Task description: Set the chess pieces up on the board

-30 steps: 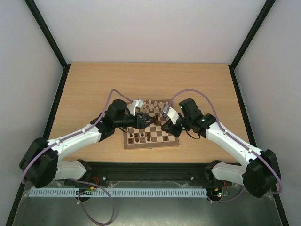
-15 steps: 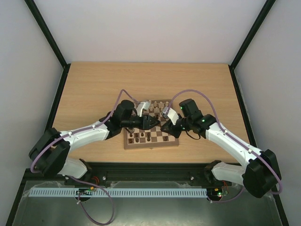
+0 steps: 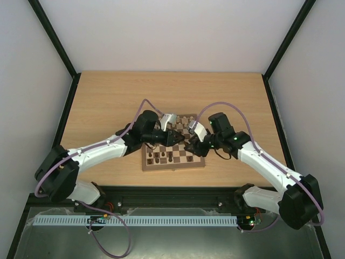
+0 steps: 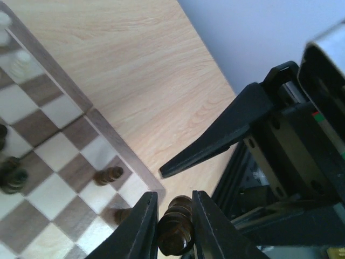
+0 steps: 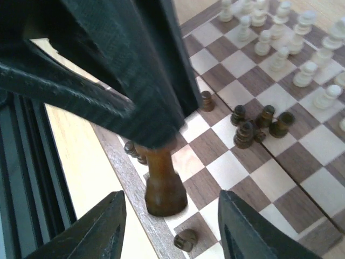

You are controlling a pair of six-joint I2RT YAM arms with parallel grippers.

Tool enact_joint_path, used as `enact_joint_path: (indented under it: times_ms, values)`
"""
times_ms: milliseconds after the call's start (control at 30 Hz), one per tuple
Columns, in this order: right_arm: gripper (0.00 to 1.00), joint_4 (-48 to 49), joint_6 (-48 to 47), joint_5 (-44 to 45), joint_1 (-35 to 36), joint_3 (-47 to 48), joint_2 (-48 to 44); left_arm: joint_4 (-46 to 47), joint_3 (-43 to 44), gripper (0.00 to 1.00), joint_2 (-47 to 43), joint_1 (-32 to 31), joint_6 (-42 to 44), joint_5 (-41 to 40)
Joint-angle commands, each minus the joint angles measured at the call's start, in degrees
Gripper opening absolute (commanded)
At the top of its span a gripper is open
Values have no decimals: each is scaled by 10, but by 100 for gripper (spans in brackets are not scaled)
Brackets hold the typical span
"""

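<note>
The board (image 3: 173,166) lies at the table's middle, with chess pieces on it: pale ones (image 5: 280,32) along the far side, dark ones (image 5: 259,121) clustered nearer. My left gripper (image 3: 177,138) is shut on the head of a tall dark chess piece (image 4: 175,229), which hangs upright over the board's near right corner (image 5: 161,181). My right gripper (image 5: 172,232) is open, one finger on either side of that piece's base and apart from it. The left gripper's fingers (image 5: 124,70) fill the upper left of the right wrist view.
A small dark piece (image 5: 186,239) stands by the board's border, just below the held piece. Two more dark pieces (image 4: 110,175) stand near that corner. The right gripper's finger (image 4: 215,143) crosses the left wrist view. Bare wooden table (image 3: 108,102) surrounds the board.
My left gripper has moved a little to the right and shut on the dark piece's head. My right gripper has opened and let go of that piece.
</note>
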Motion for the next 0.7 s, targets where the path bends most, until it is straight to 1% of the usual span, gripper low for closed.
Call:
enact_joint_path:
  times_ms: [0,67,200,267,400,500,667]
  values:
    - [52,19,16,-28,-34,-12,-36,-155,67,19,-37,-3,96,-84]
    - [55,26,30,-36,-59,-10,-51,-208,85,19,-48,-4,132,-126]
    - [58,40,59,-32,-112,-13,-65,-286,113,19,-49,-18,193,-177]
    - [59,49,73,-12,-139,-18,-59,-316,123,18,-42,-37,218,-209]
    - [59,57,86,57,-173,-19,-30,-375,146,18,-24,-101,276,-312]
    - [59,54,82,79,-184,-16,-13,-393,144,18,-14,-148,311,-371]
    - [59,61,74,97,-185,-21,-17,-387,138,20,9,-190,348,-391]
